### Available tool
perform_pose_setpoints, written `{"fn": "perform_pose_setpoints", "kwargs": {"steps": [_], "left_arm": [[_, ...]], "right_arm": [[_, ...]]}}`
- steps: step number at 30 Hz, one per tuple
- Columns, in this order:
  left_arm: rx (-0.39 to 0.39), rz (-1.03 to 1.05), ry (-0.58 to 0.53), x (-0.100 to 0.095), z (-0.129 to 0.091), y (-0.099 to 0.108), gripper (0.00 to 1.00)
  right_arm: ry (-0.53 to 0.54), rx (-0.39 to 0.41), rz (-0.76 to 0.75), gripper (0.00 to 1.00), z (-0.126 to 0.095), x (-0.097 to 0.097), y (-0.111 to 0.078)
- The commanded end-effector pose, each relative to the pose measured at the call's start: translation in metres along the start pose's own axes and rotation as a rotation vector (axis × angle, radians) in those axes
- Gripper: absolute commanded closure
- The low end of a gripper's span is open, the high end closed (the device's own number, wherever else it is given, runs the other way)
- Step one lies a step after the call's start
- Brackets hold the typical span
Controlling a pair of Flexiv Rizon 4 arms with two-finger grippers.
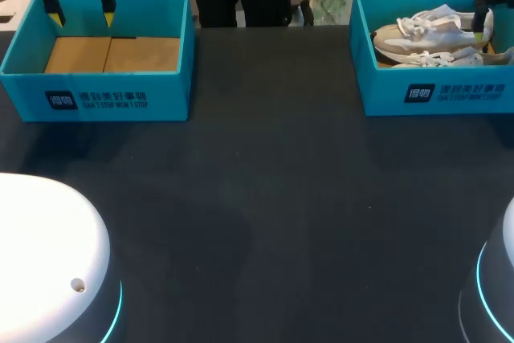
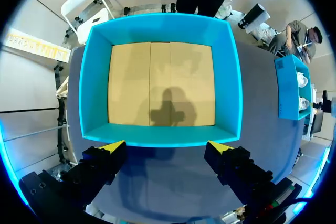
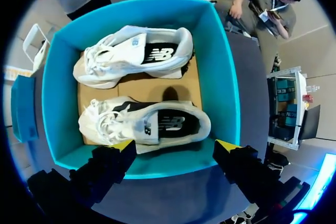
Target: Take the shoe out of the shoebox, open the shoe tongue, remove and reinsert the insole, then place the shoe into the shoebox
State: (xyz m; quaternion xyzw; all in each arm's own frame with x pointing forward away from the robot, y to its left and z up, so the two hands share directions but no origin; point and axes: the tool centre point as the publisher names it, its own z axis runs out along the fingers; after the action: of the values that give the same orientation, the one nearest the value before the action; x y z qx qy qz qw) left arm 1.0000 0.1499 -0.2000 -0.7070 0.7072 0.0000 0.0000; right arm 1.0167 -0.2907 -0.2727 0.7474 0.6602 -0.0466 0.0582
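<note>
Two white shoes lie side by side on the cardboard floor of the right teal shoebox (image 1: 434, 95), one nearer (image 3: 144, 121) and one farther (image 3: 134, 56). My right gripper (image 3: 175, 148) hangs open above the box's wall, with the nearer shoe just ahead of its fingers and nothing between them. In the head view only one of its yellow fingertips (image 1: 479, 35) shows, over the shoes (image 1: 434, 38). The left teal shoebox (image 1: 96, 90) holds only its cardboard floor (image 2: 160, 82). My left gripper (image 2: 165, 148) hovers open over that box's wall, holding nothing.
The dark table (image 1: 265, 198) stretches between the two boxes. The white bases of my arms sit at the near left (image 1: 48, 263) and near right (image 1: 494, 295) corners.
</note>
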Motion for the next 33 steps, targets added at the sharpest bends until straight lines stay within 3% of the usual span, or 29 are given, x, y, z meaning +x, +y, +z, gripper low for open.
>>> {"fn": "perform_pose_setpoints", "kwargs": {"steps": [1,9,13,19,25,30,33], "left_arm": [[0.000,0.000,0.000,0.000,0.000,0.000,0.00],[0.000,0.000,0.000,0.000,0.000,0.000,0.00],[0.000,0.000,0.000,0.000,0.000,0.000,0.00],[0.000,0.000,0.000,0.000,0.000,0.000,0.00],[0.000,0.000,0.000,0.000,0.000,0.000,0.00],[0.000,0.000,0.000,0.000,0.000,0.000,0.00],[0.000,0.000,0.000,0.000,0.000,0.000,0.00]], "right_arm": [[0.006,0.018,0.003,0.02,0.005,-0.006,0.010],[0.012,0.045,0.020,0.02,0.021,-0.017,0.015],[0.030,0.057,0.026,0.11,0.028,-0.020,0.018],[0.042,0.073,0.029,0.15,0.037,-0.023,0.018],[0.046,0.091,0.036,0.09,0.046,-0.028,0.017],[0.057,0.103,0.039,0.14,0.052,-0.031,0.015],[0.060,0.109,0.034,0.13,0.056,-0.032,0.014]]}}
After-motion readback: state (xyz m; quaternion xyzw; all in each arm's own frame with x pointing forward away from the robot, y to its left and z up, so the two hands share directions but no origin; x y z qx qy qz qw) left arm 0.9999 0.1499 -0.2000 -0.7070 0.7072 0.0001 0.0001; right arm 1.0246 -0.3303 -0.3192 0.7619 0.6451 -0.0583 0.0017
